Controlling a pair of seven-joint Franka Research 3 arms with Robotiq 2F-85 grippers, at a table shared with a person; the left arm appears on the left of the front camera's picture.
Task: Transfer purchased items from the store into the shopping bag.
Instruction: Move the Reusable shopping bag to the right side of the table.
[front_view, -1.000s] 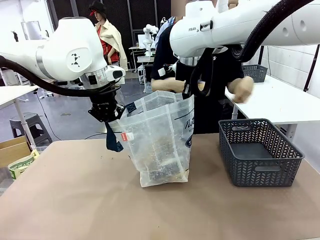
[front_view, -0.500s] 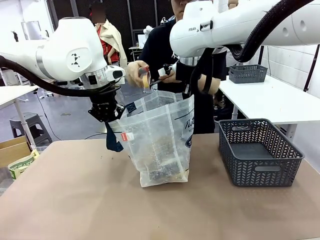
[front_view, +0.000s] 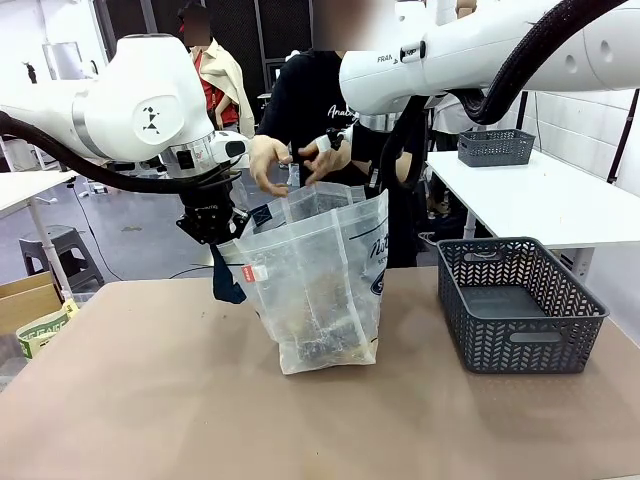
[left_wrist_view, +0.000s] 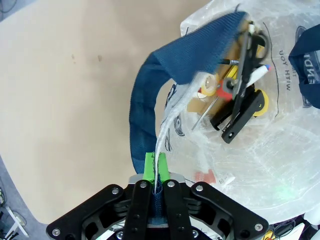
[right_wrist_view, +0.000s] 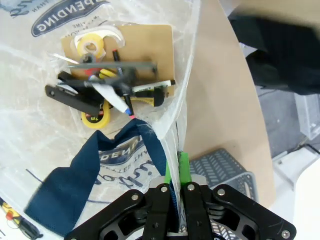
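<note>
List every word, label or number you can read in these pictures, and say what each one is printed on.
"FRAN", the rest cut off: on the right arm.
"PENDING", its start folded away: in the oval logo on the shopping bag.
Black script on the bag's side: too creased to read.
Script on the person's shirt: too small to read.
Red tag on the bag: too small to read.

Left gripper (left_wrist_view: 155, 167) fingers (left_wrist_view: 148, 165) pinched together, right gripper (right_wrist_view: 175, 167) likewise clamped, both pointing downward.
</note>
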